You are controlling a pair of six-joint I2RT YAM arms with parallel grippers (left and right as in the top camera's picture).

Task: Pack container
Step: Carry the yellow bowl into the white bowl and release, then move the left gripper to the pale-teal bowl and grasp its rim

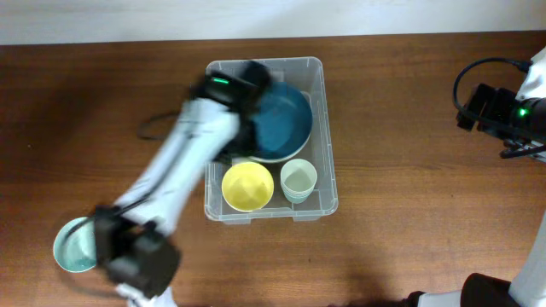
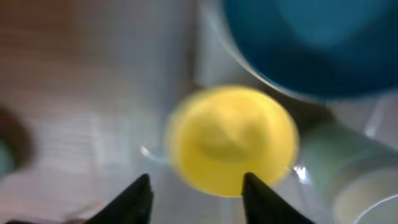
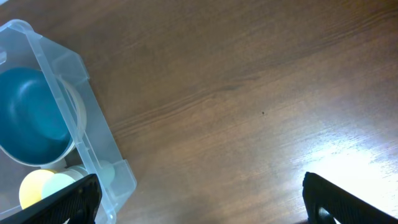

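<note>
Broadly, we see a dark brown wooden table (image 1: 409,170) with a lengthwise grain, and a pale strip of wall (image 1: 256,17) runs along its far edge. We find the large clear rectangular plastic container (image 1: 328,128) near the middle of the table, sitting flat with its mouth upward. Its long axis runs from the far edge toward the robot, so its short walls face the wall and the near side. Inside it, a big dark blue bowl (image 1: 281,119) fills the far part. A small yellow bowl (image 1: 247,185) and a pale green cup (image 1: 299,179) sit side by side at the near end. The left gripper (image 2: 198,198) hangs over the container above the yellow bowl, its fingers parted with nothing between them. The right gripper (image 3: 199,202) sits well off to the right over bare wood, its fingers spread wide and holding nothing. A broad stretch of wood separates the container's right wall from that arm. On the left, a pale teal bowl (image 1: 72,247) rests on the table by the left arm's base, well apart from the container.
</note>
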